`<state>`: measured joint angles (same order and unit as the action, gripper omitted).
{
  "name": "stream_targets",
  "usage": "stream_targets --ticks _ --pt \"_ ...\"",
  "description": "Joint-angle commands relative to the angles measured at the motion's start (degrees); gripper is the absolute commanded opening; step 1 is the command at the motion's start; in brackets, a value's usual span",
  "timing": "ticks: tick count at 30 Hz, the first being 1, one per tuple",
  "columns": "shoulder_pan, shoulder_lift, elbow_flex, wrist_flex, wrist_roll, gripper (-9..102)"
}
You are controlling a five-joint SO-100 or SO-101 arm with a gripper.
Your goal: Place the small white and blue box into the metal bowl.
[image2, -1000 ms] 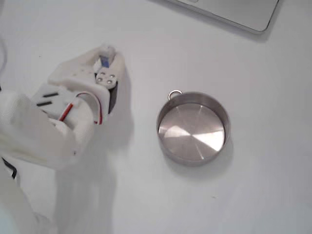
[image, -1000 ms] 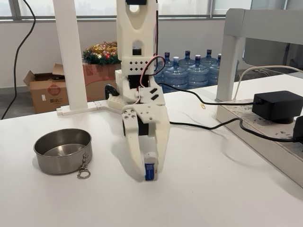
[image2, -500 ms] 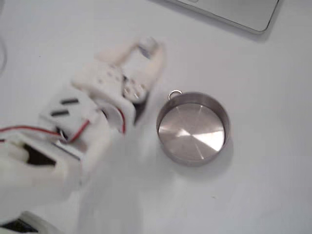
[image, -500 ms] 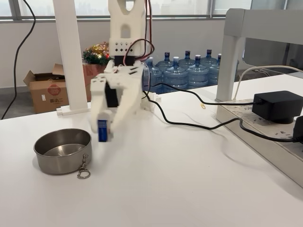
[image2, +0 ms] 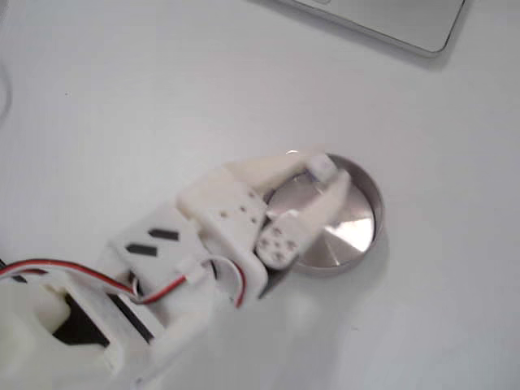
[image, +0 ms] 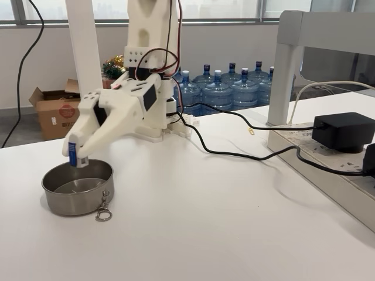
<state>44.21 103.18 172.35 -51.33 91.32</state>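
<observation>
The jaws pinch the small white and blue box point(image: 72, 153), hanging just above the metal bowl point(image: 77, 187) at the white surface's point(image: 234, 234) left. Best to spread the jaws over the bowl's centre, low, so the box cannot bounce out.

White tabletop point(image: 234, 222) underneath. Black power adapter point(image: 343, 132) plugged into a white power strip point(image: 328, 161) at right, black cable point(image: 234, 153) trailing across. Behind: blue water jugs point(image: 234, 88) in a row, open cardboard box point(image: 55, 111) on the floor, tinsel decoration point(image: 114, 65), white upright post point(image: 85, 64).
</observation>
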Motion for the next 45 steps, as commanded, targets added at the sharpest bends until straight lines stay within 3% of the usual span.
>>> stream_targets --ticks 1,6,15,21,26,38,42,45 --pt "0.88 0.97 0.79 -1.05 0.18 4" --pt "0.35 1.67 3.34 -1.05 0.26 15" --pt "-1.23 6.15 4.57 -0.97 -2.20 16" --pt "-6.50 14.06 7.03 -0.97 -15.47 -8" --pt "-16.96 22.32 9.58 -0.88 -31.64 -6" --pt "-46.58 32.78 10.72 0.00 -92.46 -6" --pt "-54.49 31.29 10.72 4.31 -102.22 -6" --pt "-57.13 37.79 10.81 16.35 -103.10 -5"
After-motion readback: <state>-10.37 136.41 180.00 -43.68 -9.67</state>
